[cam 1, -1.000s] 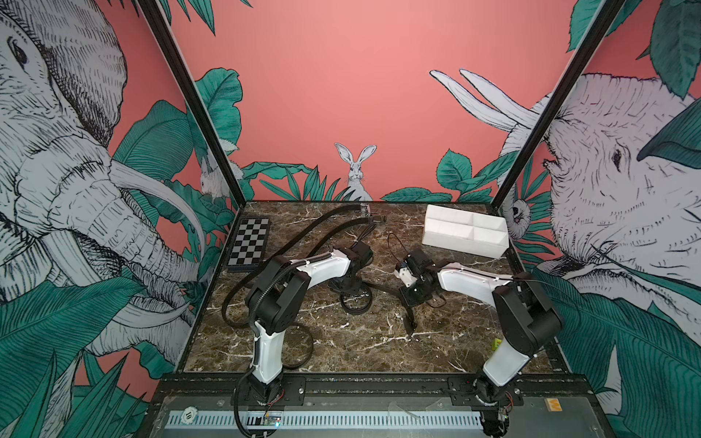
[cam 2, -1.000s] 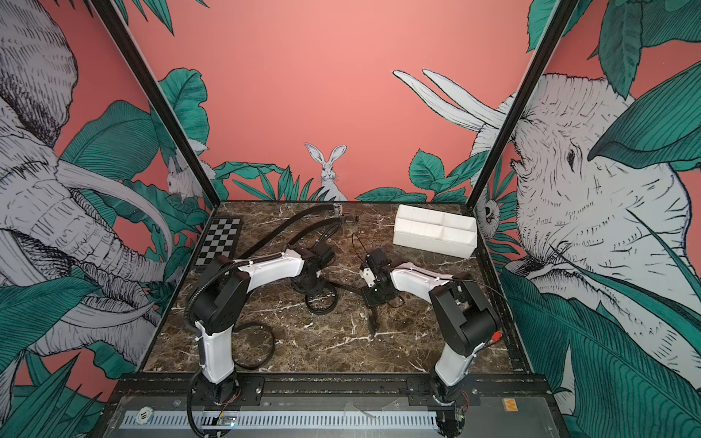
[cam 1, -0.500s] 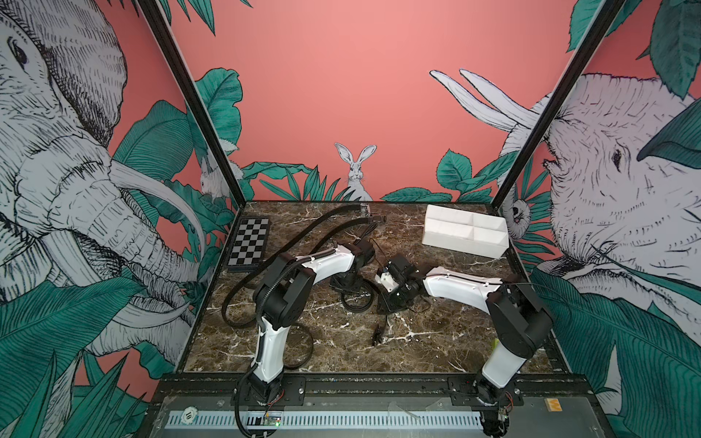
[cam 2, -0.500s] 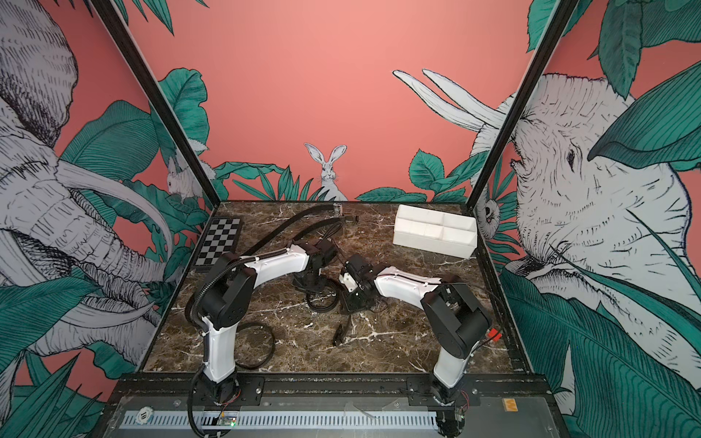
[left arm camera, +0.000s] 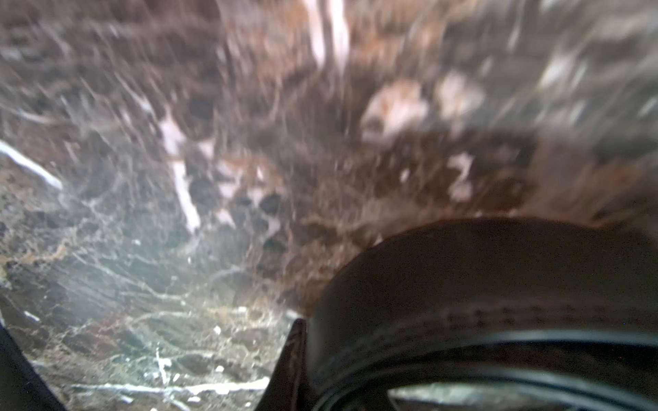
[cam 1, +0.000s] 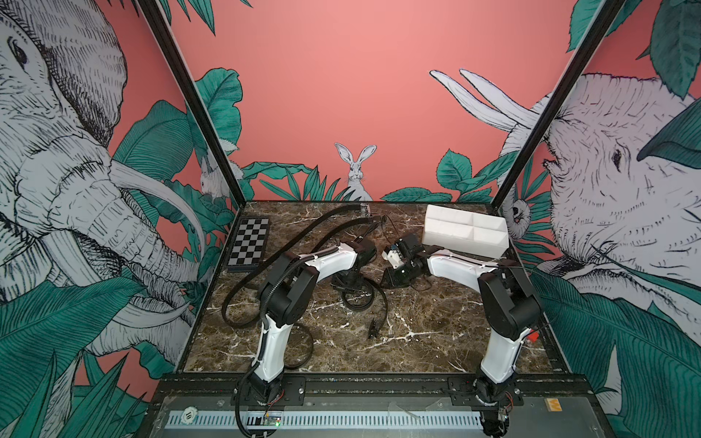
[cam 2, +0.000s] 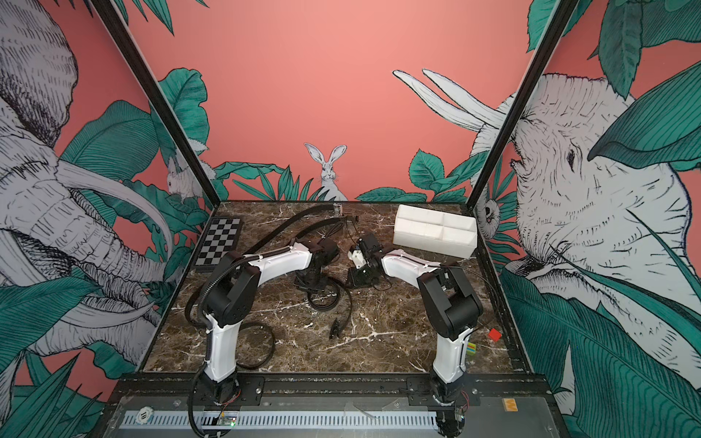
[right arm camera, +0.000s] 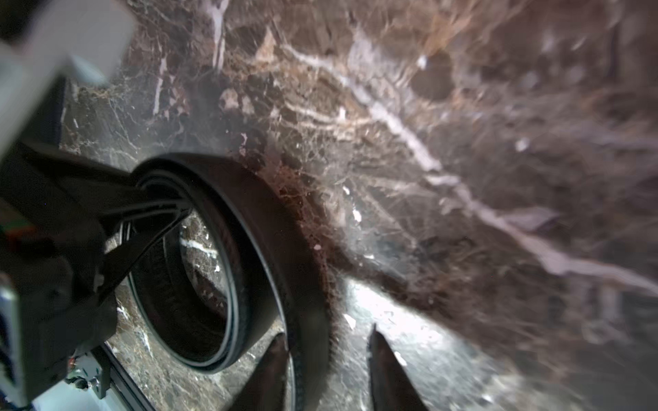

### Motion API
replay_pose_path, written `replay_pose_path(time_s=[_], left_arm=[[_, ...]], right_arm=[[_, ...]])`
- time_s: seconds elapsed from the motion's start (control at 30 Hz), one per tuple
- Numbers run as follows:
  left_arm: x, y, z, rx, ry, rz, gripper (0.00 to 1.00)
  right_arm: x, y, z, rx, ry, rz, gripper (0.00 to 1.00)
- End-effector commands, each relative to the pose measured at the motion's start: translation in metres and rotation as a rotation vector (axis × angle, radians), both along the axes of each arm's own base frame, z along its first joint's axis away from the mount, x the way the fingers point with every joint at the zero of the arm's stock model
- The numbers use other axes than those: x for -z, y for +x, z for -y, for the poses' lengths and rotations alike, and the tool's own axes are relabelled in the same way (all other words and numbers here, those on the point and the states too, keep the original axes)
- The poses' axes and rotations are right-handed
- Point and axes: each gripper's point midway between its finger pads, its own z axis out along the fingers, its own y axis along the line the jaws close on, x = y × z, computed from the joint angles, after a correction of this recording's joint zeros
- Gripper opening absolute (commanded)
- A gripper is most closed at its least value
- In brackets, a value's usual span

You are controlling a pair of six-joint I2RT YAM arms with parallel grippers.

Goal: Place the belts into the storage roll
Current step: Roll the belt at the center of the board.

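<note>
- Brown marble tabletop (cam 1: 417, 333) fills the lower middle of both top views, and both arms reach in toward its centre.
- Black coiled belt (cam 1: 358, 299) rests as a wound ring of several layers at the centre of the table. Its loose tail curves down to a buckle end (cam 1: 373, 329) lying on the marble just below.
- The left gripper (cam 1: 348, 288) sits at the upper edge of that ring. The right wrist view shows its fingers (right arm camera: 114, 197) standing apart at the coiled belt.
- The right gripper (cam 1: 387, 282) is just right of the ring in both top views. In its own wrist view the two fingertips (right arm camera: 386, 373) stand apart. The outer strap passes between them, close to one tip, and bare marble shows beside the other tip. They clamp nothing.
- A second belt (cam 1: 311, 341) lies as a wide loose loop at the lower left of the table, partly hidden behind the left arm's base.
- The storage roll (cam 1: 462, 248), a white divided tray, sits at the upper right corner of the table, well apart from both belts.
- A checkered board (cam 1: 248, 248) lies at the upper left corner of the table.
- A small red block (cam 2: 494, 334) and a multicoloured block (cam 2: 470, 348) sit near the table's right edge, beside the right arm.
- The left wrist view is blurred. It shows only marble and the dark wall of the ring close up.
</note>
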Motion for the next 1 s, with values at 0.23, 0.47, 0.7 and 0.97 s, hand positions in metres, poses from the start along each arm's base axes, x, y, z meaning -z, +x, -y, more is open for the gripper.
replay_pose_path(time_s=[0.23,0.47,0.7,0.97], left_arm=[[0.056,0.003,0.042,-0.054,-0.061,0.014,0.0],[0.07,-0.011,0.048,-0.059,-0.059,-0.023,0.0],[0.07,-0.011,0.05,-0.059,-0.064,-0.024,0.0],[0.069,-0.01,0.049,-0.049,-0.058,-0.027,0.0]], right_arm=[[-0.004,-0.045,-0.024,0.063,0.152,-0.045,0.21],[-0.02,-0.035,-0.022,0.079,0.184,0.014,0.31],[-0.017,-0.02,-0.011,0.083,0.13,0.035,0.39],[-0.028,0.002,0.026,0.078,-0.046,0.122,0.52]])
